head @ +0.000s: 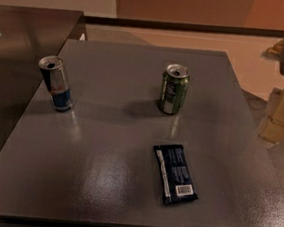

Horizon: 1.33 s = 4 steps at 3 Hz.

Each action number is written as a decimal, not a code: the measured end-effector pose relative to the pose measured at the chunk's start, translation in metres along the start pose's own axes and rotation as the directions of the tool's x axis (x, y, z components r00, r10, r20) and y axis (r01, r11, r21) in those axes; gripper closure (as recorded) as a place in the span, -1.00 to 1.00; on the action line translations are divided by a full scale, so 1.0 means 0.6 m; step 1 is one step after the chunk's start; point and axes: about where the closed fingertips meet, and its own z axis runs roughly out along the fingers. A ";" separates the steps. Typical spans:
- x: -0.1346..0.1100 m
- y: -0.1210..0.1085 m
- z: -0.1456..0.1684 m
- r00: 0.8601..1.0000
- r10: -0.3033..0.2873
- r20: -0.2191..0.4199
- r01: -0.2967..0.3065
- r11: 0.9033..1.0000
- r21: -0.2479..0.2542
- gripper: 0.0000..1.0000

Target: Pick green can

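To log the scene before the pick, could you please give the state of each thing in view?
green can: upright on the table, opened, untouched.
blue-and-silver can: upright, opened, near the table's left edge.
dark packet: lying flat, nearer the camera than the green can.
gripper: at the right edge of view, away from all three items.

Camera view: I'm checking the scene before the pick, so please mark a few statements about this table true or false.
1. The green metal drink can stands upright on the grey table. True.
2. The slim blue-and-silver can lies on its side. False: it stands upright, near the table's left edge.
3. The dark flat snack packet touches the green can. False: it lies apart from it, nearer the camera.
4. The gripper is at the view's right edge, away from the green can. True.
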 end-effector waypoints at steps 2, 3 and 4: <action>-0.011 -0.012 0.005 0.999 0.016 0.041 -0.016 1.000 0.008 -1.00; -0.035 -0.045 0.024 0.992 0.029 0.122 -0.033 0.999 0.028 -1.00; -0.068 -0.089 0.053 0.975 0.052 0.214 -0.062 0.997 0.040 -1.00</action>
